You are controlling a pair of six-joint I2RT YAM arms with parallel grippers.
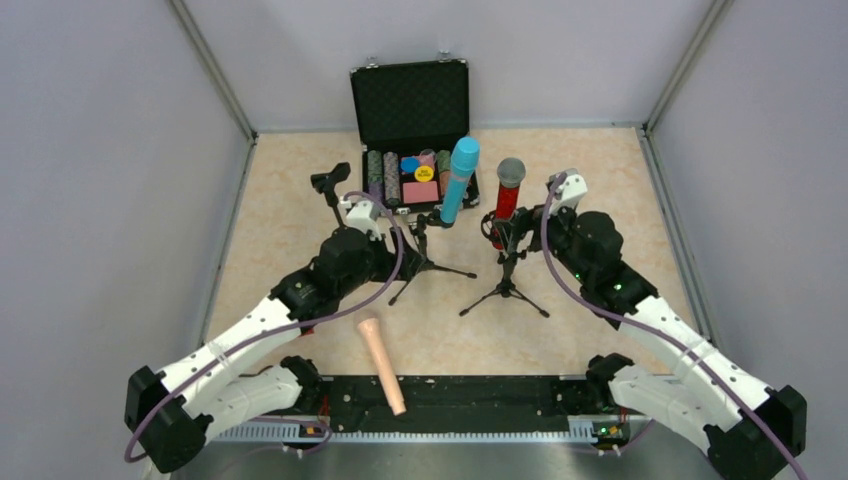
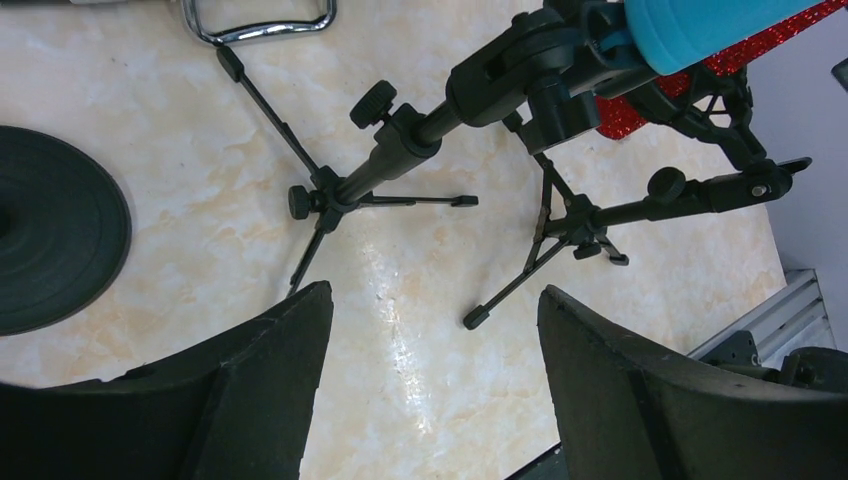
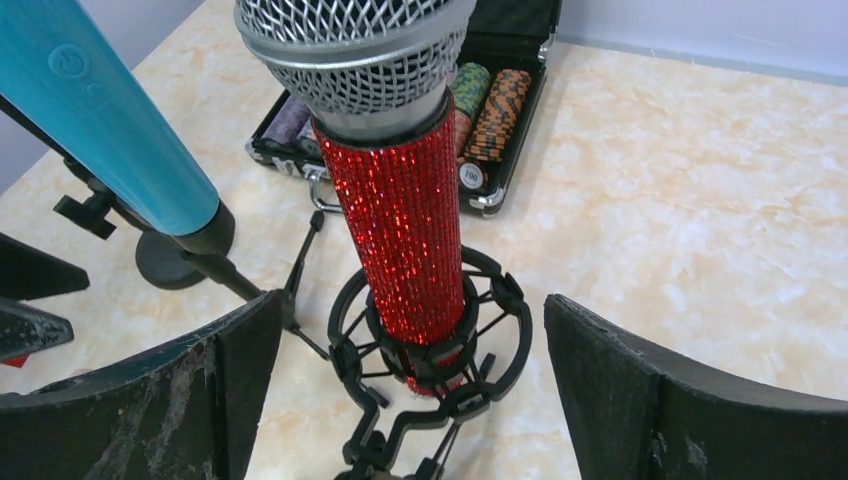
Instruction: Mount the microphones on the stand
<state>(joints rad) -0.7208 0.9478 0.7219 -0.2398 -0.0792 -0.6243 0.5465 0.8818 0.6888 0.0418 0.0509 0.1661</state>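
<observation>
Glittery red microphone (image 3: pixel 405 220), silver mesh head, stands upright in a cradle (image 3: pixel 345 320) just ahead of the wide right jaws; left jaws also wide, holding nothing.

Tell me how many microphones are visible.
3. The light blue microphone sits in the middle stand, the red microphone in the right stand, the peach microphone lies on the table. None seems hidden.

The beige marbled tabletop (image 1: pixel 620 200) bears black tripod stands (image 1: pixel 432 265) (image 1: pixel 505 288) between the left gripper (image 1: pixel 398 236) and right gripper (image 1: pixel 530 226), an open black case (image 1: pixel 410 105) beyond them, and a peach-beige stick microphone (image 1: pixel 382 365) in front, apparently overlapping the edge.
</observation>
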